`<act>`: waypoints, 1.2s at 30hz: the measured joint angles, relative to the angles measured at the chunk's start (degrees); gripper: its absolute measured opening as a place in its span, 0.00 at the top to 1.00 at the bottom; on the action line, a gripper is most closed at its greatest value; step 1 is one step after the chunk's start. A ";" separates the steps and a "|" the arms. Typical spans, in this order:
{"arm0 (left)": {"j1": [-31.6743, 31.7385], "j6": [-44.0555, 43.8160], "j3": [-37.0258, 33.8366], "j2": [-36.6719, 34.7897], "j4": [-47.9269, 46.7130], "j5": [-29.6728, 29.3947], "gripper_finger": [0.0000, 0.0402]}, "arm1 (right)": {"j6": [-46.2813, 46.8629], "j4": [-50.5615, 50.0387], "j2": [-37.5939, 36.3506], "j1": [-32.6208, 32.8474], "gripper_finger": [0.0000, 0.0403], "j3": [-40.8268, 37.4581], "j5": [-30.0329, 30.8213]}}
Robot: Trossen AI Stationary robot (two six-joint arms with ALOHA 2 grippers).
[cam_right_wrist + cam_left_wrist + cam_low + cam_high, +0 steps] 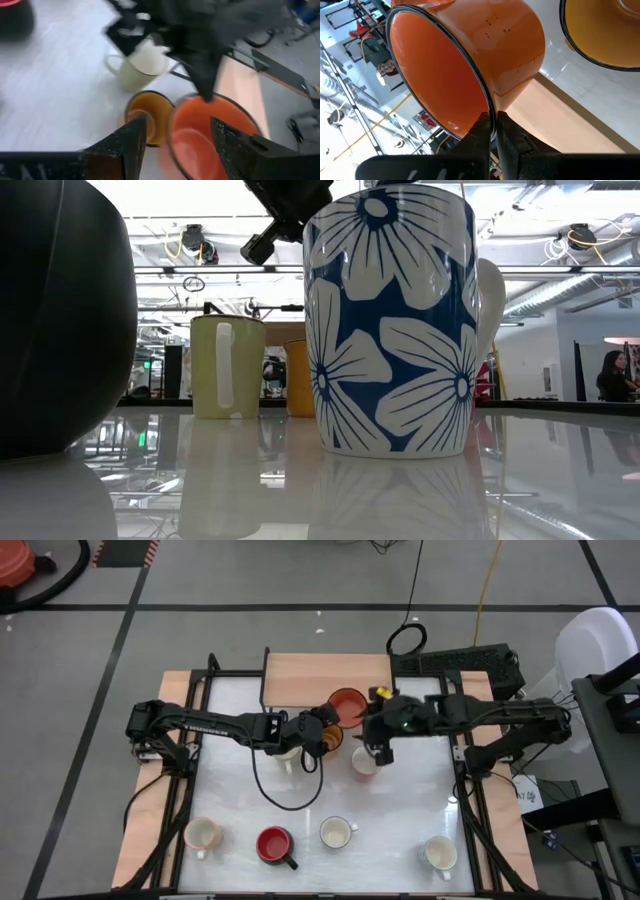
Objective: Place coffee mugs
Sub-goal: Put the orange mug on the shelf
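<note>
Orange mug (pixel 470 55) was clamped by its rim between the left gripper (pixel 492 131) fingers, tilted, held above the table's far middle next to the wooden board (pixel 325 678); in the high view it showed at the board's near edge (pixel 347 705). Left gripper (pixel 322 730) was clenched on that rim, right by the amber-yellow mug (pixel 331 738). Right gripper (pixel 380 750) hung with jaws spread, released, holding nothing, just over a white mug (pixel 364 762); its wrist view showed the fingers (pixel 132 140) straddling the orange mug (pixel 210 130) with the amber-yellow mug (pixel 150 112) and a cream mug (pixel 140 65) beyond. Cream mug (pixel 287 752) sat under the left arm. Near row on the white table (pixel 230 790): cream mug (pixel 203 835), red mug (pixel 273 844), white mug (pixel 335 832), white mug (pixel 439 853). Low view showed the blue-flowered mug (pixel 390 320) up close and a cream mug (pixel 227 366) behind it.
</note>
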 joint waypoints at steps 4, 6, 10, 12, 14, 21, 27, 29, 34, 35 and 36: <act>0.00 -0.24 0.00 0.00 -0.26 -0.08 0.97 | -1.69 -0.03 2.31 0.99 0.51 0.00 1.36; 0.00 -0.23 0.00 0.00 -0.31 -0.09 0.97 | -1.91 -0.43 3.36 0.76 0.51 0.00 2.97; 0.00 -0.24 0.00 0.00 -0.29 -0.16 0.97 | -1.53 -2.49 5.05 -0.97 0.52 0.00 2.39; 0.00 -0.21 0.00 0.00 -0.31 -0.42 0.97 | -1.03 -3.24 5.80 -1.68 0.53 0.00 2.57; 0.00 -0.23 0.02 0.00 -0.31 -0.50 0.97 | -1.01 -3.64 6.48 -2.39 0.56 0.00 2.64; 0.00 -0.17 0.02 0.00 -0.30 -0.55 0.97 | -2.21 -4.65 7.87 -4.26 0.74 0.00 2.62; 0.04 0.32 0.15 0.00 0.39 -0.43 0.97 | -4.69 -5.28 8.03 -4.99 0.95 0.00 2.07; -0.01 0.25 0.17 -0.02 0.02 -0.52 0.97 | -5.44 -5.27 8.05 -4.98 0.98 -0.02 1.60; 0.02 -1.65 0.17 -0.13 0.42 -1.02 0.88 | -8.70 -4.88 8.03 -5.02 0.99 -0.02 2.30; 0.01 -2.36 0.17 -0.13 0.61 -1.00 0.86 | -9.33 -4.99 8.03 -5.02 0.99 -0.04 2.44; -0.15 -3.05 0.17 -0.17 0.66 -1.00 0.85 | -9.88 -5.16 8.03 -5.04 0.99 -0.08 2.56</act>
